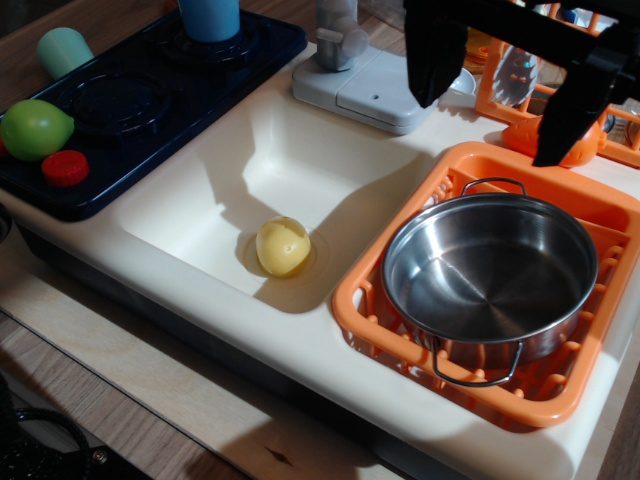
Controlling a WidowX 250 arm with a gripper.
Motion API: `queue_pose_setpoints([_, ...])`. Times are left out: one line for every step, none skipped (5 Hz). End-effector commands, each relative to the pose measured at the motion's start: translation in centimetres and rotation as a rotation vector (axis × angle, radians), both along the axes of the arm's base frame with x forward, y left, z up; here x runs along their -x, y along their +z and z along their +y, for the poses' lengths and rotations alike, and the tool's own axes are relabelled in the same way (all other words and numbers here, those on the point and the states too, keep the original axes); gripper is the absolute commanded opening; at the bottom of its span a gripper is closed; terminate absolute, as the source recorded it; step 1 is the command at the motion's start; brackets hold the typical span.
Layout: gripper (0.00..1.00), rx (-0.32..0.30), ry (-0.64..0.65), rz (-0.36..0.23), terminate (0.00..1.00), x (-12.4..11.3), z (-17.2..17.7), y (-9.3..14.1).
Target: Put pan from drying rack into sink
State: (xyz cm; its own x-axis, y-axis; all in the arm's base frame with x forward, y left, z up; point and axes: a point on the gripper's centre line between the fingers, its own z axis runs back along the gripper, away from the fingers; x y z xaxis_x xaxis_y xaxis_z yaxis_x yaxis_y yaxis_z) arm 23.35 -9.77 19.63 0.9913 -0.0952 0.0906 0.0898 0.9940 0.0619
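Observation:
The shiny steel pan [490, 275] sits upright in the orange drying rack [372, 300] at the right, with one wire loop handle toward the front and one toward the back. The cream-white sink [330, 170] lies left of the rack and holds a yellow lemon-like toy [283, 246] near its drain. My gripper [500, 95] hangs above the pan's far edge, its two black fingers [432, 60] spread wide apart and empty, not touching the pan.
A dark blue toy stovetop [130, 110] at the left carries a blue cup [210, 18], a green fruit [35, 128] and a red cap [65, 167]. A grey faucet [345, 50] stands behind the sink. An orange wire utensil rack [525, 75] is behind my gripper.

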Motion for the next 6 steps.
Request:
queue_pose_setpoints([1.0, 0.0, 0.0, 0.0, 0.0, 0.0, 0.0, 0.0])
queue_pose_setpoints([1.0, 0.038, -0.001, -0.032, 0.0, -0.2, -1.6, -0.8])
queue_pose_setpoints([1.0, 0.046, 0.021, -0.05, 0.0, -0.7, -3.5, -1.6])
queue_pose_setpoints([1.0, 0.07, 0.056, -0.062, 0.0, -0.7, -4.6, -2.2])
queue_pose_setpoints([1.0, 0.104, 0.086, -0.08, 0.0, -0.5, -5.2, -3.3])
queue_pose_setpoints([1.0, 0.121, 0.092, -0.101, 0.0, -0.6, -5.3, -4.2])
